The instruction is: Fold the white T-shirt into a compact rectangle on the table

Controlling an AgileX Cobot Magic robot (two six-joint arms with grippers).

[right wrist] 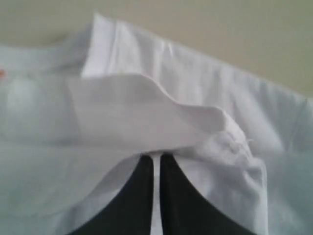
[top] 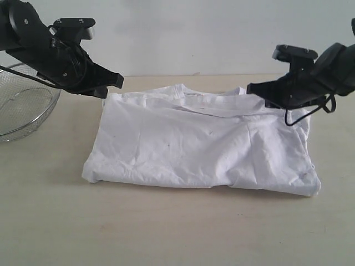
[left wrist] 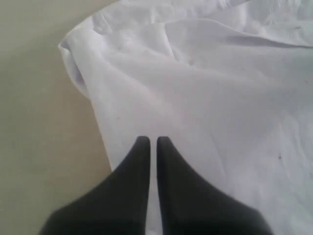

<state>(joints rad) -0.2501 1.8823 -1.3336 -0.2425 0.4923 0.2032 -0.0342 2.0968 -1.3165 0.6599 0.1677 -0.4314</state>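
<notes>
The white T-shirt (top: 199,144) lies folded on the table (top: 166,233), its collar (top: 178,88) at the far side and a rounded fold along the near edge. My left gripper (top: 117,80) hangs well above the shirt's far left part, shut, with nothing visibly between its fingers. In the left wrist view the gripper (left wrist: 152,141) shows over flat cloth of the T-shirt (left wrist: 205,88). My right gripper (top: 250,88) is at the far right corner, shut. In the right wrist view the gripper (right wrist: 156,155) has its tips tucked under a raised fold of the T-shirt (right wrist: 146,112); whether cloth is pinched is hidden.
A round wire-mesh basket (top: 25,108) stands at the far left of the table, behind my left arm. A pale wall runs along the back. Bare tabletop stretches in front of the shirt and to both sides.
</notes>
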